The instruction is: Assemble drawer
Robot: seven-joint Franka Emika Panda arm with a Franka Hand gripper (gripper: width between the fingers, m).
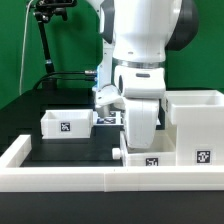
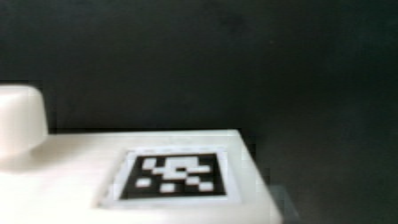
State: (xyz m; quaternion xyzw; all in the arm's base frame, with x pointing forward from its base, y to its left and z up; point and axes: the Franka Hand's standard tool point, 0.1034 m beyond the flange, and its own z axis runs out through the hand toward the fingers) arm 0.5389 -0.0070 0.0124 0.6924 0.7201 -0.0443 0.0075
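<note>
The drawer is in three white parts. The large boxy case (image 1: 196, 122) stands at the exterior view's right, with a tag on its front. One small tray (image 1: 66, 124) sits at the left. A second tray (image 1: 150, 158) lies near the front rim, right under my gripper (image 1: 140, 147). The gripper hangs low over this tray, and its fingers are hidden behind the hand and the tray. The wrist view shows this tray's white face and tag (image 2: 175, 175) very close and blurred, with a rounded white part (image 2: 18, 120) beside it. No fingers show there.
A low white rim (image 1: 70, 180) edges the black table (image 1: 85, 150) at the front and left. The marker board (image 1: 108, 118) lies behind the arm. A black stand with cables (image 1: 45, 45) rises at the back left.
</note>
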